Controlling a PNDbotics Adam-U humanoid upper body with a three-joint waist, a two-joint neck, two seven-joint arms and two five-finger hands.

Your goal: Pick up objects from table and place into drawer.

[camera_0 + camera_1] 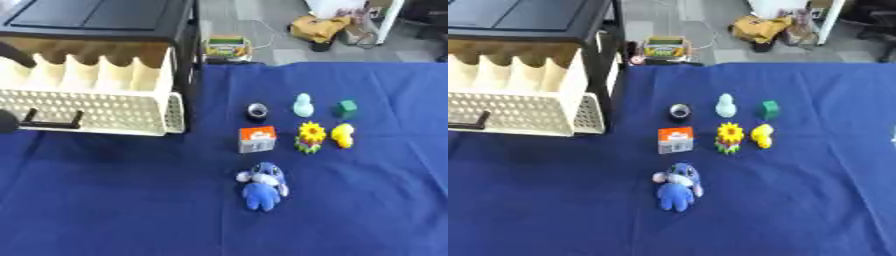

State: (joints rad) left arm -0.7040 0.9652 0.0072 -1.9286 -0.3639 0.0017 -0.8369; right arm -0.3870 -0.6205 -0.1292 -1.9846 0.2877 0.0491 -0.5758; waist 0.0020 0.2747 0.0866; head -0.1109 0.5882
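Entry: blue plush toy (262, 186), on the counter (105, 210), nearest me.
Long axis points toward me; open drawer (87, 107) lies up-left. Dark shape by the drawer, likely my left hand (5, 121): grasp cannot be told. Right hand unseen.

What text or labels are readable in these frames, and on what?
None can be read.
Small orange and white box: grey print on its front, too blurred to read.
Colourful box beyond the table's far edge: printed bands, too blurred to read.
Plush, flower toy, yellow duck, green block, pale figure, tape roll, drawer: no markings visible.
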